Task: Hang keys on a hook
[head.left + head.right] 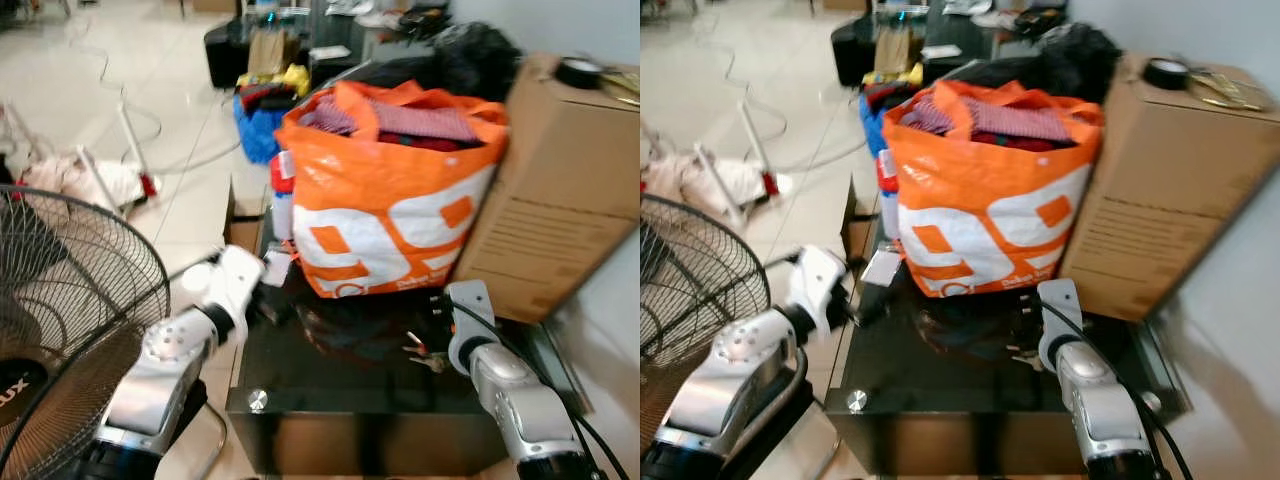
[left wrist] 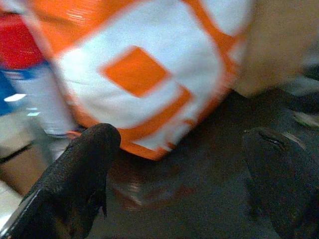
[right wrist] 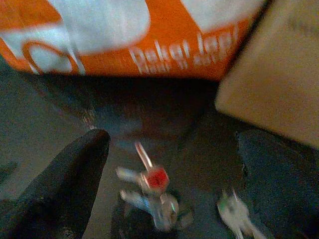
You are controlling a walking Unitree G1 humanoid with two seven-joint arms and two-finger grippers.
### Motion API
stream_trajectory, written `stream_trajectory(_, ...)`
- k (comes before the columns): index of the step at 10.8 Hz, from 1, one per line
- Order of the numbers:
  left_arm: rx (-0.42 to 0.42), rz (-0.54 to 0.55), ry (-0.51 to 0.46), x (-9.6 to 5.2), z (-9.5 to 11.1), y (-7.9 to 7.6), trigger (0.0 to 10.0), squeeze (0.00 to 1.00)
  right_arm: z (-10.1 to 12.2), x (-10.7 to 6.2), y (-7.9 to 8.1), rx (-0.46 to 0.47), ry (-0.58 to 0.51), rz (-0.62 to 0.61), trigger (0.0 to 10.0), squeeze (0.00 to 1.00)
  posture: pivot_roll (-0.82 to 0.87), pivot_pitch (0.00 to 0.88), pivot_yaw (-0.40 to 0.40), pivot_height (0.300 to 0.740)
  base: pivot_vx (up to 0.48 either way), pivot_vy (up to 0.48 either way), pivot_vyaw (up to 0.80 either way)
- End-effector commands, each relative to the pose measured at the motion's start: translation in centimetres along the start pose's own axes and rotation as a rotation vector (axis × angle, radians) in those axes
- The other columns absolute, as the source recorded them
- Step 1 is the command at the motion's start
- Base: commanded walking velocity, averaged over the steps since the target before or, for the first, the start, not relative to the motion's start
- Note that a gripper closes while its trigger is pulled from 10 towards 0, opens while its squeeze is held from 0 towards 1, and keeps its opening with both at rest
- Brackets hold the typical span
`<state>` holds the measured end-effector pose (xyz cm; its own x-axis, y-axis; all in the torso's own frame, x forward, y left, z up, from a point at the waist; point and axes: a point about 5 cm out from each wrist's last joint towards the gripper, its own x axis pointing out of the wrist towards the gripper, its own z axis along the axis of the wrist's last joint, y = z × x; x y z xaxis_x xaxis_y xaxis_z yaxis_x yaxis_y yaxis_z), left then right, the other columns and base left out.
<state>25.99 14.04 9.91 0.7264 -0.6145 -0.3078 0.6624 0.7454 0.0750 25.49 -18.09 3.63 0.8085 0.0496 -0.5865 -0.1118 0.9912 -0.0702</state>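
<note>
Taking the orange bag [image 1: 395, 190] as the marker, a fan [image 1: 60, 310] stands far to its left, and the left gripper [image 2: 179, 164] moves with its fingers spread and empty at the bag's lower left corner, above the dark table [image 1: 340, 385]. Just in front of the bag's lower right corner lie the keys [image 3: 154, 191], with the right gripper [image 3: 169, 164] spread wide around them and not yet clasping. This looks like the pick-up step: next, lower and pinch the keys, then find a hook.

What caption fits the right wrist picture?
Open right gripper above keys on the dark table.
</note>
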Motion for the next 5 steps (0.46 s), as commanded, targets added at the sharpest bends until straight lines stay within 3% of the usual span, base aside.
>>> stream_trajectory(1, 0.004, -0.047, 0.017, 0.1, -0.1, -0.9, 10.0, 0.00, -0.1, -0.2, -0.7, -0.007, 0.015, -0.011, 10.0, 0.00, -0.02, 0.000, -0.004, 0.740, 0.000, 0.000, 0.00)
stream_trajectory(2, -0.005, -0.095, 0.054, -0.4, -1.0, -1.4, 10.0, 0.00, -0.7, 0.1, -0.9, 0.011, 0.067, -0.016, 10.0, 0.00, -0.01, 0.000, -0.022, 0.740, 0.000, 0.000, 0.00)
stream_trajectory(3, -0.009, -0.177, 0.135, -1.4, -2.5, -2.3, 10.0, 0.00, -1.8, 0.9, -1.1, 0.093, 0.162, -0.021, 10.0, 0.00, -0.01, 0.000, -0.044, 0.740, 0.000, 0.000, 0.00)
stream_trajectory(5, -0.010, -0.208, 0.178, -2.0, -3.4, -2.7, 10.0, 0.00, -2.4, 2.0, -0.8, 0.196, 0.217, 0.001, 10.0, 0.00, -0.01, 0.000, -0.073, 0.740, 0.000, 0.000, 0.00)
